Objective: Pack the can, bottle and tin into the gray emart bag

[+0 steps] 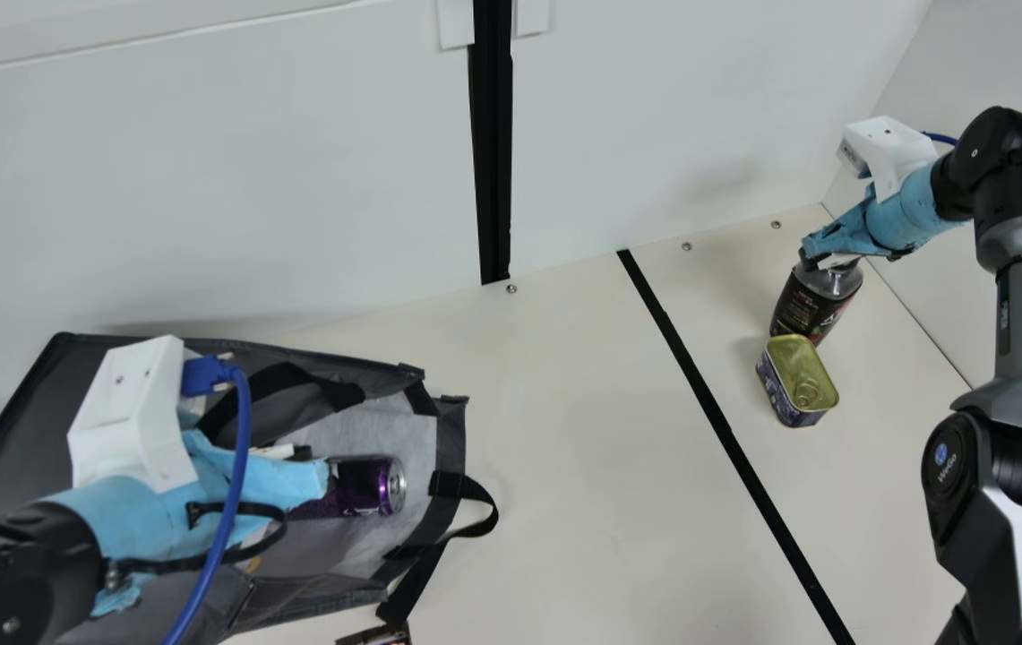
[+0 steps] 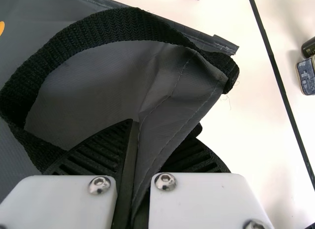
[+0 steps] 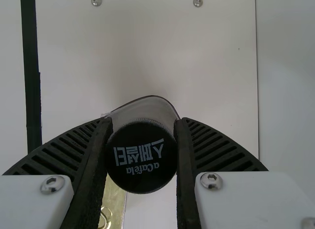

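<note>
At the gray bag (image 1: 9, 403), my left gripper (image 1: 303, 453) is shut on the fabric of its open edge; in the left wrist view the bag wall (image 2: 172, 96) runs between the left gripper's fingers (image 2: 140, 165). A purple can (image 1: 374, 486) lies on its side in the bag's mouth, partly hidden by that arm. Over at the right, my right gripper (image 1: 820, 260) is shut on the neck of the dark bottle (image 1: 811, 300). The black cap (image 3: 141, 157) sits between the right gripper's fingers (image 3: 141, 140). The gold-lidded tin (image 1: 799, 376) stands just in front of the bottle.
A black tape line (image 1: 725, 430) crosses the table (image 1: 582, 448) between bag and tin. White walls rise behind and at the right, close to the bottle. One bag handle (image 1: 475, 488) loops out onto the table, and a small dark object (image 1: 376, 636) lies at the front edge.
</note>
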